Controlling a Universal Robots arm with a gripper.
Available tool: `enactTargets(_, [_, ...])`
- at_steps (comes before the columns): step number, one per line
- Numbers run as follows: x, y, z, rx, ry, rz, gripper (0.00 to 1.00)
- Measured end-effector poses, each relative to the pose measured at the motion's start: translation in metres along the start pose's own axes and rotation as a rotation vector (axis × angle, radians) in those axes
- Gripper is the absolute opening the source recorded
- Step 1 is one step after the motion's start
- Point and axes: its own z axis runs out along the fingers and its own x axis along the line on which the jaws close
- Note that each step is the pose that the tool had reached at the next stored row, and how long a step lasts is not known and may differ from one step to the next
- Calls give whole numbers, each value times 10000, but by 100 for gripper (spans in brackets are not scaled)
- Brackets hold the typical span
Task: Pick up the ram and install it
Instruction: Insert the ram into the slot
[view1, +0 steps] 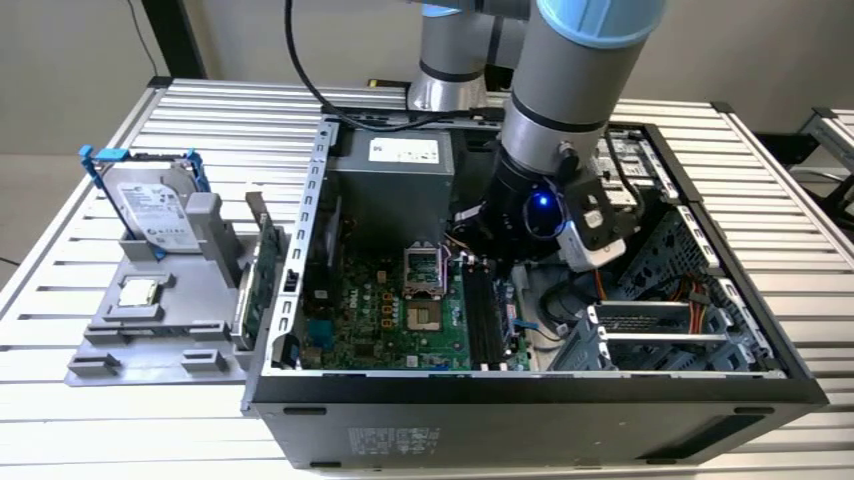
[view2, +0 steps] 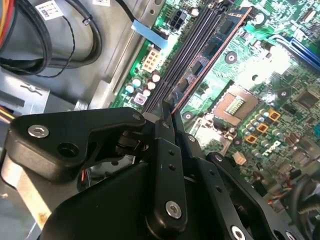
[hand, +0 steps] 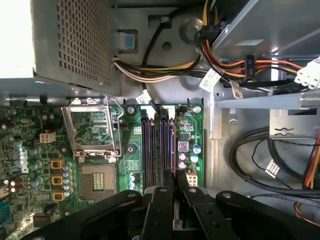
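In the second wrist view the ram (view2: 212, 47), a narrow blue-green stick with dark chips and a coppery edge, runs along the black slots (view2: 187, 50) of the green motherboard (view2: 280, 75). My gripper (view2: 167, 111) is shut on its near end. In the first wrist view the ram (hand: 173, 145) shows edge-on as a thin line in the slot row, and the gripper (hand: 174, 176) pinches it from above. Whether it is fully seated I cannot tell. In the exterior view my arm's wrist (view1: 534, 215) reaches down into the open computer case (view1: 534, 385), above the slots (view1: 487, 320).
A CPU socket (hand: 95, 135) lies beside the slots. Bundled cables (hand: 260, 155) and a metal drive cage (view1: 667, 330) crowd the other side. The power supply (view1: 394, 170) sits at the case's back. Outside, on the exterior view's left, a grey fixture (view1: 147, 330) holds a hard drive (view1: 154, 205).
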Motion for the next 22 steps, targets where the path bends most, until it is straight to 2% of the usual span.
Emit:
enactTargets(9, [-21,-2,160,1,1,-34,0])
enactTargets(14, [-23,-2,177,4,3,-156,0])
enactTargets(18, [-25,-2,240,1,3,-157,0])
enactTargets(22, [-25,-3,249,5,4,-170,0])
